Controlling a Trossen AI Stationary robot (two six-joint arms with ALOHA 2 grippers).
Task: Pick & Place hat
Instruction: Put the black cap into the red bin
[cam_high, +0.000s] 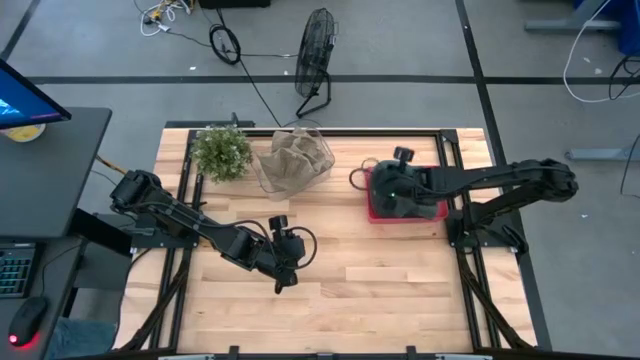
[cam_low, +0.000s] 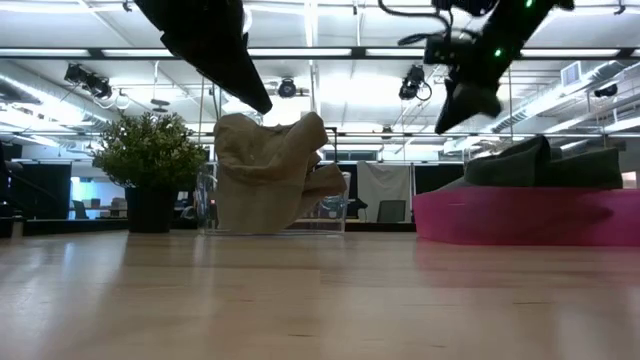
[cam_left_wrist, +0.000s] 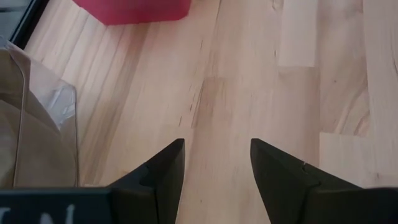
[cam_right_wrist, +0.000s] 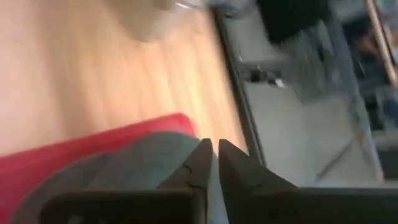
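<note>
Currently the right claw hangs just above the grey hat, fingers nearly together, holding nothing. Hat lies below it in the red tray. Step looks like approach; next: widen, descend, grip. Left claw waits with fingers apart.

On the wooden worktop, a red tray sits at about two o'clock, holding a dark hat. The right claw hangs over it. At twelve o'clock stands a clear bin with crumpled tan fabric; a potted plant is at eleven. The left claw hovers near centre.
</note>
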